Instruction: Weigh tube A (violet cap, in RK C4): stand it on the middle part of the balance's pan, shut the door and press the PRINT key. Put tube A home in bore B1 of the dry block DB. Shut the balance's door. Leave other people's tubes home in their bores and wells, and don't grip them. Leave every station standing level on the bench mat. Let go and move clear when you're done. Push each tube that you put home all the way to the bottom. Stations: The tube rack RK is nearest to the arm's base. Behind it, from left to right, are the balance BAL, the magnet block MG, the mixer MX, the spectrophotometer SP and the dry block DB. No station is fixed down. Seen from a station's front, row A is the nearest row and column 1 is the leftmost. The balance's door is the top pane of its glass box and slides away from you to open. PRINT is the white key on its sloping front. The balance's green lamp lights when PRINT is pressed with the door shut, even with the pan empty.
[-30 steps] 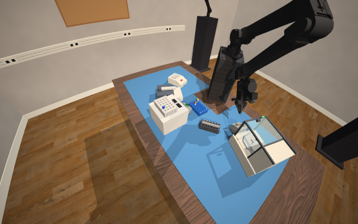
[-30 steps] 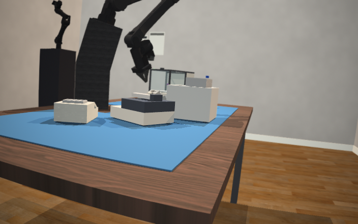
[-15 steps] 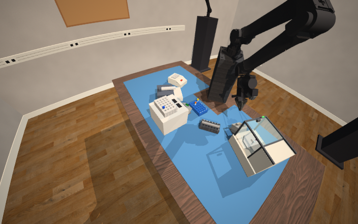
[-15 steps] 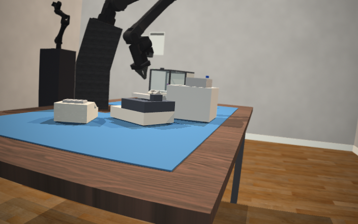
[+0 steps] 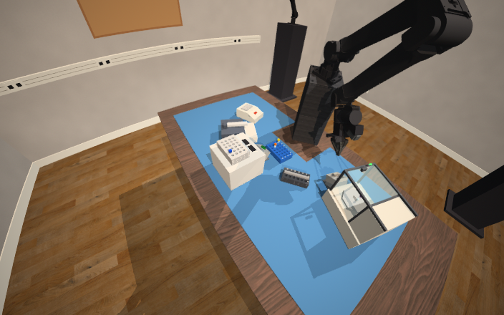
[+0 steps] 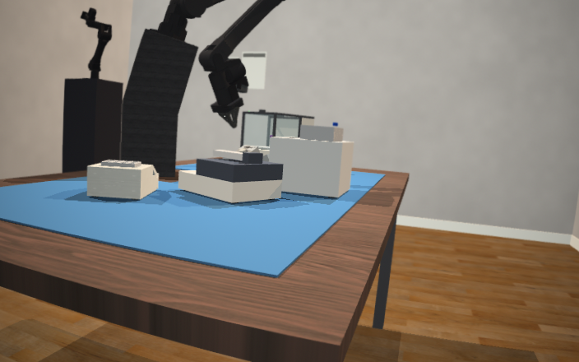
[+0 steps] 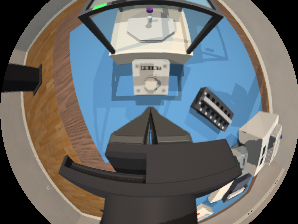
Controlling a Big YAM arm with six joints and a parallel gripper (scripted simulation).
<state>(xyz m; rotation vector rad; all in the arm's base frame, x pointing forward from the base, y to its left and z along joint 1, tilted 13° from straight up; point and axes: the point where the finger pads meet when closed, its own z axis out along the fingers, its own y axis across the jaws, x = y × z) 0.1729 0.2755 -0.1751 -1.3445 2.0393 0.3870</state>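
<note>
My gripper [image 5: 338, 150] is shut and empty. It hangs in the air in front of the balance BAL [image 5: 366, 202], above its sloping key panel [image 7: 149, 76]. It also shows in the exterior view [image 6: 232, 123] and the wrist view [image 7: 150, 123]. The balance's green lamp [image 5: 370, 163] is lit. A violet cap [image 7: 150, 10] shows through the glass over the pan [image 7: 149, 30]. The dry block DB [image 5: 238, 160] stands far off, with a blue-capped tube [image 5: 230, 151] in it.
The blue rack RK [image 5: 279, 149] holds several coloured-cap tubes. The dark magnet block MG [image 5: 294, 177] lies between the rack and the balance. Two more stations [image 5: 249, 111] [image 5: 238, 128] stand beyond the dry block. The arm's black base column [image 5: 316, 105] rises beside the rack.
</note>
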